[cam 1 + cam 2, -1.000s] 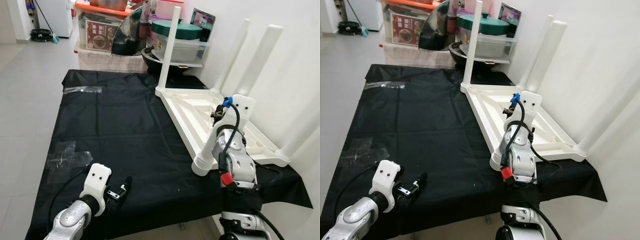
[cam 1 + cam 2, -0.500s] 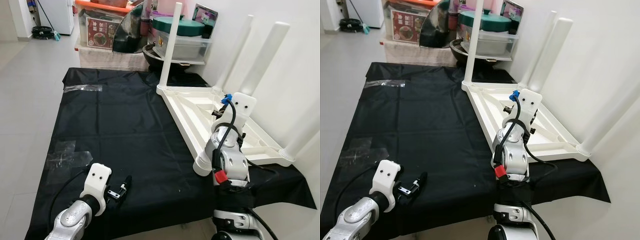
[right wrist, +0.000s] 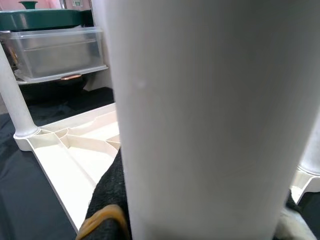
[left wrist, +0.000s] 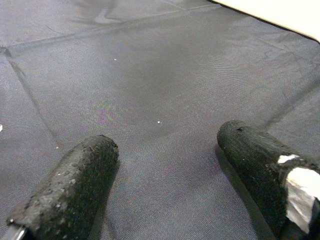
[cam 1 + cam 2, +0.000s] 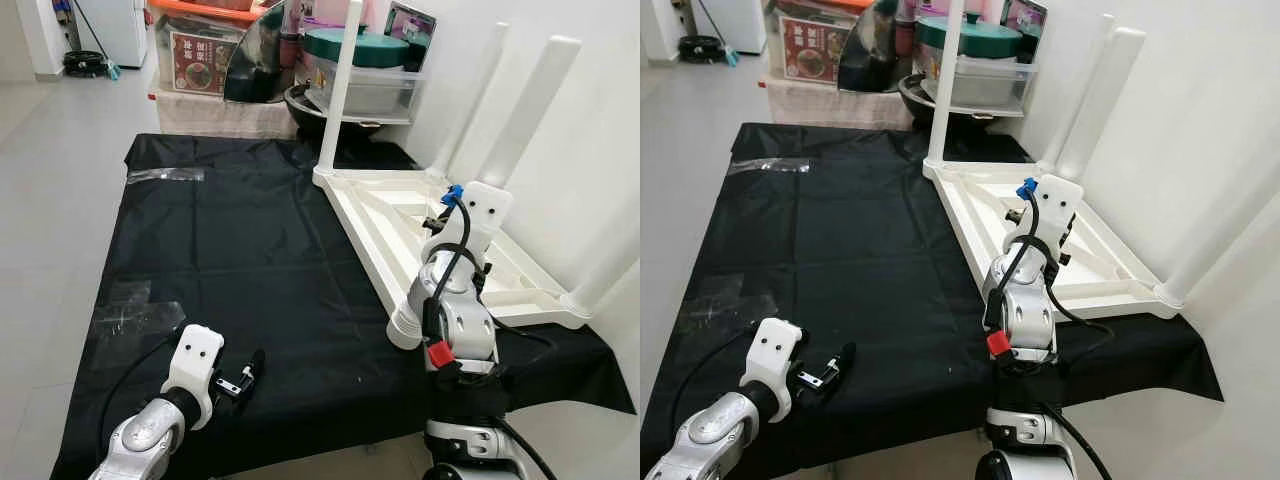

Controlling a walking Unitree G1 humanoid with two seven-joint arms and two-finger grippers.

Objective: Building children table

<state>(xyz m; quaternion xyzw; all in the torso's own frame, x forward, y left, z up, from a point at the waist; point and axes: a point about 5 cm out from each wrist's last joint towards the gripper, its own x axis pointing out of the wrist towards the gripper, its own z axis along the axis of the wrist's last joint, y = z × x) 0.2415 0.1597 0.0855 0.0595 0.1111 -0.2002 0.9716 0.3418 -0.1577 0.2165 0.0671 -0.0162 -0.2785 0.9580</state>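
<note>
Inverted white tabletop (image 5: 420,225) on the black cloth (image 5: 230,260), three legs upright; right pincer (image 3: 200,220) clamped on the loose fourth leg (image 3: 205,110); left pincer (image 4: 165,175) apart on the cloth

The black cloth (image 5: 230,250) lies bare from 9 to 12 o'clock, with only flat tape patches (image 5: 130,310), so a gripper could pass freely there. The upturned white table top (image 5: 420,230) blocks the 1 to 3 o'clock side, its legs (image 5: 338,90) standing upright. Stacked boxes and pots (image 5: 330,70) wall off 12 o'clock. The white wall (image 5: 590,120) closes 3 o'clock. The left gripper (image 5: 245,372) rests with fingers apart at 7 o'clock.
</note>
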